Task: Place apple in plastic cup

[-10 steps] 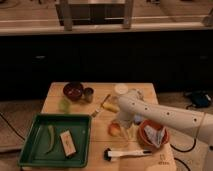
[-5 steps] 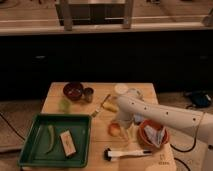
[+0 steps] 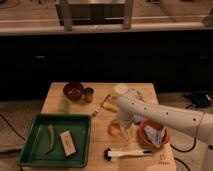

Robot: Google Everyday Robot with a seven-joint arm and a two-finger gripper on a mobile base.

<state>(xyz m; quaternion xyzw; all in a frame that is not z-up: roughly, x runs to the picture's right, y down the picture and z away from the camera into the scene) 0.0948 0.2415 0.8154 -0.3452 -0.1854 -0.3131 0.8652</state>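
Inspection covered a wooden table (image 3: 160, 162) in front of dark cabinets. All positions were logged against the orange bowl (image 3: 145, 140), which stood near the table's right edge and held a crumpled white item (image 3: 156, 134).

The white robot arm (image 3: 170, 117) entered from the lower right and passed over the table just behind the orange bowl. The gripper (image 3: 123, 125) hung just left of the bowl, directly over or against the apple (image 3: 114, 129). Whether the gripper was spread, pressed together or pinching the apple could not be told; contact with the fruit could not be confirmed either.

The apple, orange-red with a yellowish patch, lay on the tabletop just left of the orange bowl, near it but apart. It was not in any container.

A white cup (image 3: 121, 88) stood well behind and left of the orange bowl, near the table's far edge, partly behind the arm. A yellow item (image 3: 108, 104) lay behind and left of the bowl, between the cup and the apple. A dark red bowl (image 3: 73, 91) and a small metal can (image 3: 88, 94) stood just beside each other, far left of and behind the orange bowl. A pale green item (image 3: 64, 105) lay nearer than those two.

A green tray (image 3: 30, 150) sat well to the left of the orange bowl, holding a green pod (image 3: 51, 138) and a tan block (image 3: 67, 143). A black-and-white brush (image 3: 125, 153) lay in front of the bowl.
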